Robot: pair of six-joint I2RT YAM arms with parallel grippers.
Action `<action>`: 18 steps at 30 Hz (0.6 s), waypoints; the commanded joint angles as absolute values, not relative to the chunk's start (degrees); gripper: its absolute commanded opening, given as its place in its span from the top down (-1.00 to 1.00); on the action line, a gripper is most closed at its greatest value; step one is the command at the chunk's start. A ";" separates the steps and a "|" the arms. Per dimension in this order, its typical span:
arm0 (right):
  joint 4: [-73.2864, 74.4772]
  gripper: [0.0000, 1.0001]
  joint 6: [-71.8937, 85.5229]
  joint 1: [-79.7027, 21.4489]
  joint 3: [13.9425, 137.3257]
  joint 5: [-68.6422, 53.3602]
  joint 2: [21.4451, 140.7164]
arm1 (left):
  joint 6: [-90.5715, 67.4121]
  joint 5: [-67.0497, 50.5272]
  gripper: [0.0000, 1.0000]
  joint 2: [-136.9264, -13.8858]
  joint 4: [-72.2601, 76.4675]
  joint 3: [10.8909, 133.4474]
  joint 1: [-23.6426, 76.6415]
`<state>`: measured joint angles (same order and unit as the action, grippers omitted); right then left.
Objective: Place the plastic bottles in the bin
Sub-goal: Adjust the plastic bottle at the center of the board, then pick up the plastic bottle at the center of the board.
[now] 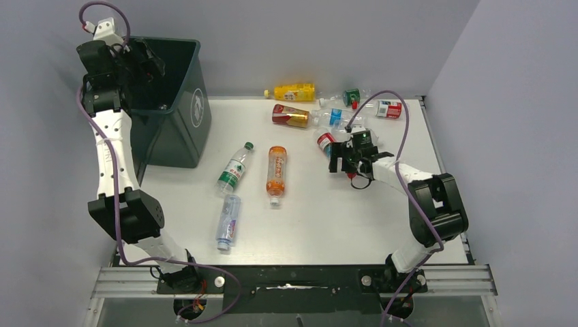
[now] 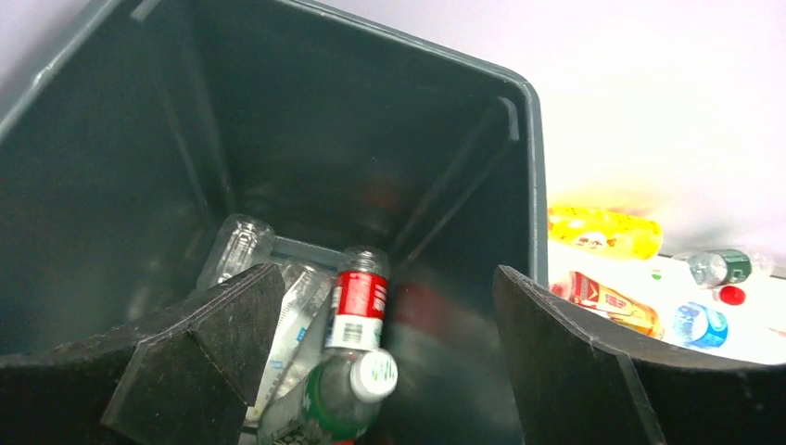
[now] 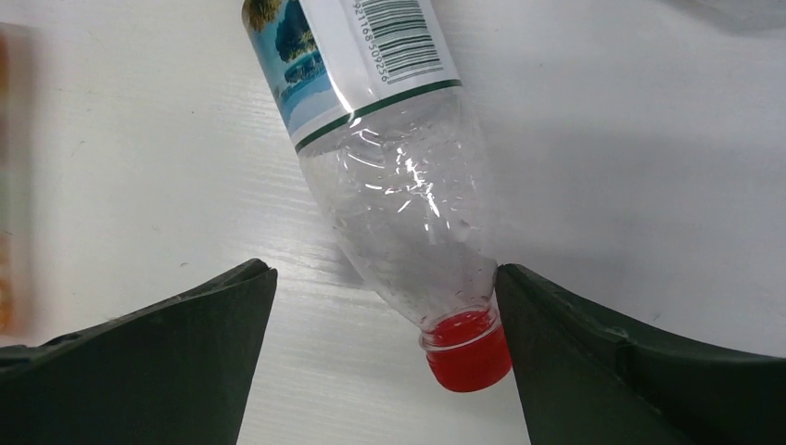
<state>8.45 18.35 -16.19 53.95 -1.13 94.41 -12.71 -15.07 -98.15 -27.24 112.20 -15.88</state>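
Observation:
The dark green bin [image 1: 185, 129] stands at the back left. My left gripper [image 1: 146, 65] hangs over its mouth, open and empty. The left wrist view [image 2: 387, 278] looks down into the bin [image 2: 306, 120], where a red-labelled bottle [image 2: 361, 298], a green bottle with a white cap [image 2: 338, 399] and a clear bottle [image 2: 236, 246] lie. My right gripper [image 1: 339, 158] is low on the table, open [image 3: 386, 271], straddling the neck of a clear bottle with a red cap [image 3: 399, 195]. Its right finger [image 3: 575, 343] touches the neck.
A green-labelled bottle [image 1: 234, 170], an orange bottle [image 1: 276, 170] and a blue-labelled bottle [image 1: 228, 221] lie mid-table. Yellow [image 1: 294, 91], red-gold [image 1: 292, 116], blue-labelled [image 1: 334, 117], green [image 1: 349, 97] and red-white labelled [image 1: 387, 109] bottles lie at the back.

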 commanded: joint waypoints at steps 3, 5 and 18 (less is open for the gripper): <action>6.96 -0.65 18.34 -17.41 51.61 0.00 93.20 | -16.43 -16.88 -0.68 -89.62 -26.81 111.13 -13.38; 6.98 -0.53 18.66 -17.69 50.81 0.00 92.93 | -16.25 -15.49 -0.69 -87.85 -27.29 110.42 -10.99; 7.25 0.40 20.54 -19.36 46.69 1.15 88.48 | -18.58 -11.20 -0.70 -77.48 -29.29 99.01 10.48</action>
